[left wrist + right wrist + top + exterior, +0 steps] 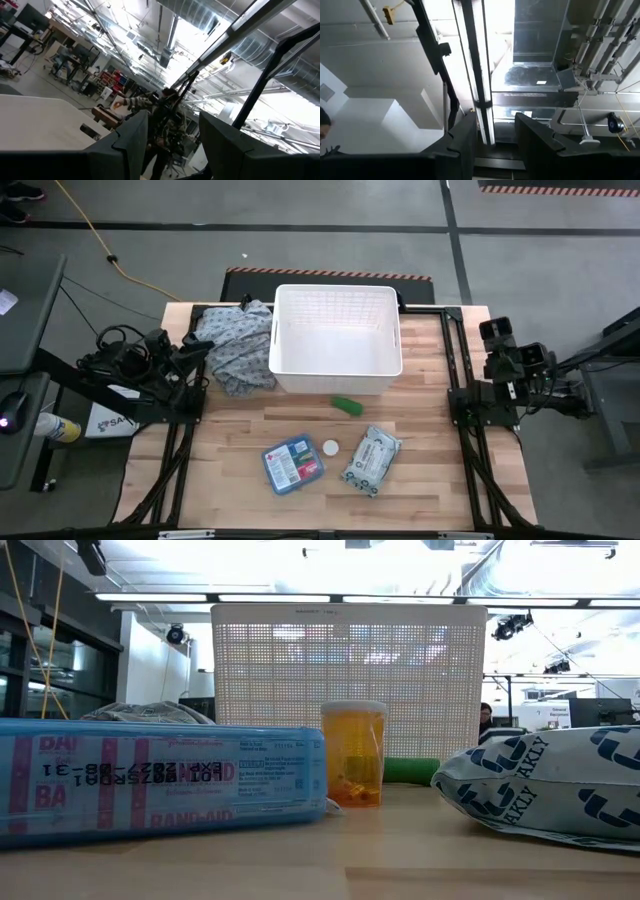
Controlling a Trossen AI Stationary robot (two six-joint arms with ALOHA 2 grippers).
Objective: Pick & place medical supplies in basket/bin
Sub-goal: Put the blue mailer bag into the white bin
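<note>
The blue flat first-aid box (293,463) (160,785) lies flat on the table near its near edge. Beside it stands a small orange bottle with a white cap (330,447) (353,755). To their right lies the grey-white soft packet (371,460) (550,785). A green item (346,405) (410,771) rests in front of the white slatted basket (335,355) (350,670), which stands at the far middle. My left gripper (172,150) and right gripper (495,145) are open, parked at the table's left and right edges, pointing up at the ceiling.
A grey-blue patterned cloth heap (238,345) (150,712) lies against the basket's left wall. The left arm (150,370) and right arm (510,375) sit folded over the side frames. Bare wood (440,430) shows between the supplies and the right frame.
</note>
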